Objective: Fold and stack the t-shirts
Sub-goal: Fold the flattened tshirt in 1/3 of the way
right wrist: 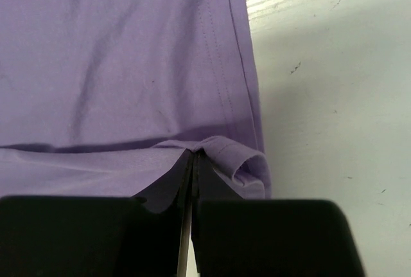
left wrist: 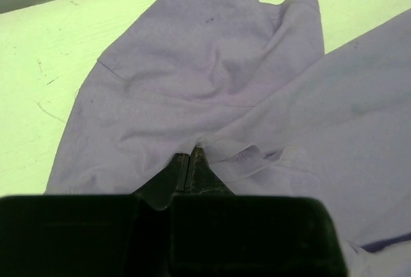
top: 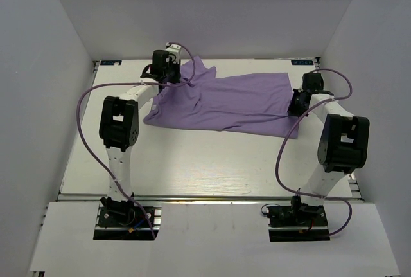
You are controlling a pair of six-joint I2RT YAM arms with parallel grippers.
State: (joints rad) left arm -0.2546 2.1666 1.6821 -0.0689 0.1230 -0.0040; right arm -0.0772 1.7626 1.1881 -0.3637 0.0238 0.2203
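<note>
Both of my grippers are closed tight on cloth. My left gripper point(left wrist: 191, 161) has its two dark fingers pressed together with a pinch of the light-purple t-shirt point(top: 231, 100) caught between the tips, and a thicker banded edge of the cloth lies just beside them. From above, this gripper sits at the shirt's left end, near the back of the table point(top: 212, 168), where the cloth is bunched and rises to a small peak. My right gripper point(right wrist: 192, 158) is also clamped shut on the shirt, at its right end. There it grips the edge where the stitched hem runs down, and a small curl of cloth folds over just to the right of the tips. The shirt lies sideways across the far half of the pale wooden table and stretches between my two grippers. It is fairly flat on the right and wrinkled on the left. Its front edge rests on the tabletop, well away from my arm bases at the near edge. Thin purple cables point(top: 87, 129) loop along both arms. Plain white walls point(top: 38, 65) enclose the table on three sides.
</note>
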